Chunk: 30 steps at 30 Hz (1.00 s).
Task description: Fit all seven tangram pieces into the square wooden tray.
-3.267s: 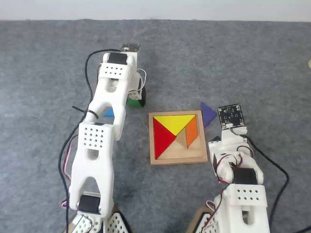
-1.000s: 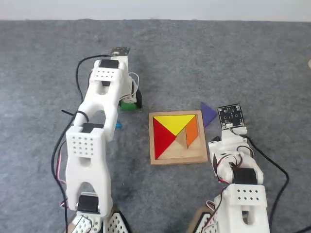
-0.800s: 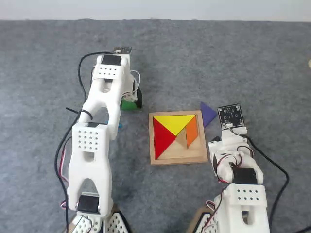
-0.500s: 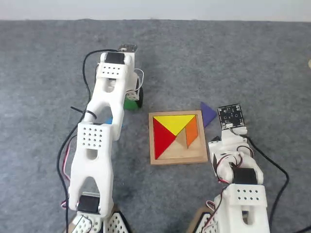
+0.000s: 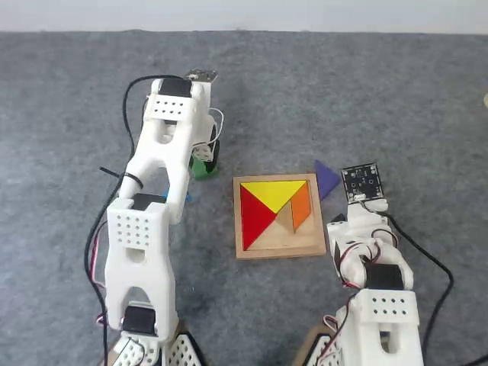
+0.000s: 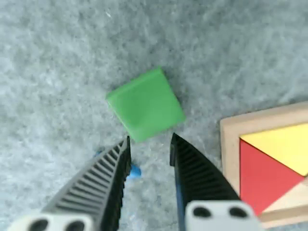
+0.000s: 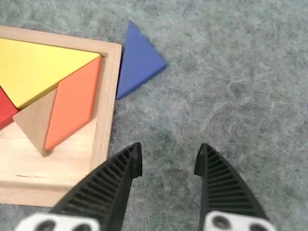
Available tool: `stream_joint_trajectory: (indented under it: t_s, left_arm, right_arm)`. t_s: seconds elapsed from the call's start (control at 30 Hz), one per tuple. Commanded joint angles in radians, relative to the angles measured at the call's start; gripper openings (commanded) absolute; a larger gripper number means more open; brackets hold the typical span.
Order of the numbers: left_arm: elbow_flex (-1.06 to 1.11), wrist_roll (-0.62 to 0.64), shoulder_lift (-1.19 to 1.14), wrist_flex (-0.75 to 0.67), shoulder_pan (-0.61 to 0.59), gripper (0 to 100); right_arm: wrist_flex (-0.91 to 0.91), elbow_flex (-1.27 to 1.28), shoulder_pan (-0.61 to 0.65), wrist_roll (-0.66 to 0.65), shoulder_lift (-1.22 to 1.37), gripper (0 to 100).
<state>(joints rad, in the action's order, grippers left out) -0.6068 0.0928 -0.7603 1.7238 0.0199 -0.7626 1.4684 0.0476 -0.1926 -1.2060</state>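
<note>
We see the wooden tray [image 5: 238, 221] btw the two arms, w/ yellow triangle [image 5: 273, 194], red triangle [image 5: 254, 216] & orange piece [image 5: 301, 206] inside. Left gripper [image 6: 149, 139]: partly open, empty, tips just short of the green square [image 6: 145, 103]. Right gripper [image 7: 169, 147]: open, empty, beside the tray. Blue-purple triangle [image 7: 137, 60] lies just outside the tray rim.
</note>
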Motion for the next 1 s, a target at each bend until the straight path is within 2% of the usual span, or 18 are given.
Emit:
stream_joint_trajectory:
  t_s: [0.0,0.13,0.3,0.4,0.57,0.73,0.97]
  left_arm:
    - [-0.002,0.002,0.101,0.028,-0.025,16]
    - [-0.024,0.06,0.083,-0.003,-0.043,24]
    - [-0.025,0.178,-0.048,-0.083,-0.017,24]
    - [-0.025,0.207,-0.123,-0.123,0.005,24]
    - [-0.088,0.193,-0.183,-0.078,0.015,24]
    - [-0.133,0.135,-0.218,-0.057,0.005,13]
    - [-0.196,0.048,-0.224,0.028,-0.092,9]
  right_arm:
    - [0.022,-0.008,0.002,-0.012,-0.018,19.0]
    - [0.022,-0.008,0.004,-0.012,-0.018,19.0]
    - [0.022,-0.008,0.004,-0.011,-0.018,19.0]
    - [0.022,-0.008,0.004,-0.012,-0.018,19.0]
    - [0.021,-0.008,0.004,-0.012,-0.018,19.0]
    - [0.019,-0.008,0.004,-0.012,-0.018,19.0]
    - [0.019,-0.008,0.002,-0.012,-0.018,19.0]
